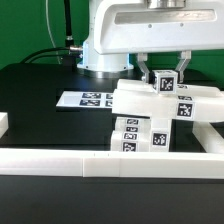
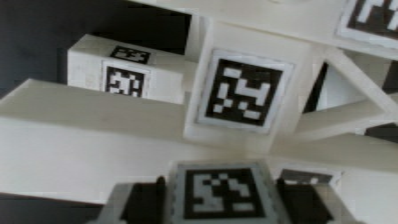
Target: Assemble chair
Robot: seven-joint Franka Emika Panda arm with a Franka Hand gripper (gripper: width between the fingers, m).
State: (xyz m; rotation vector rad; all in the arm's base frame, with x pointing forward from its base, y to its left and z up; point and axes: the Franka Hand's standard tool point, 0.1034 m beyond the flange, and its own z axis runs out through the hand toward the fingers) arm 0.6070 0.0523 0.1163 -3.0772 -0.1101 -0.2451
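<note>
The chair (image 1: pixel 138 102) is a joined body of white blocky pieces with black-and-white tags, at the exterior view's centre right. Two short tagged posts (image 1: pixel 143 136) show under a flat panel. My gripper (image 1: pixel 166 78) stands over the top of the chair, shut on a small white tagged post (image 1: pixel 166 86). In the wrist view the dark fingers (image 2: pixel 146 200) flank that post (image 2: pixel 222 188), with my gripper (image 2: pixel 222 200) closed on it. Beyond it lie a tagged panel (image 2: pixel 240 88), slanted white braces (image 2: pixel 347 118) and a tagged block (image 2: pixel 121 72).
The marker board (image 1: pixel 88 99) lies flat on the black table to the exterior view's left of the chair. A long low white border rail (image 1: pixel 90 162) runs along the front, with side pieces at the left (image 1: pixel 3 124) and right (image 1: pixel 208 132).
</note>
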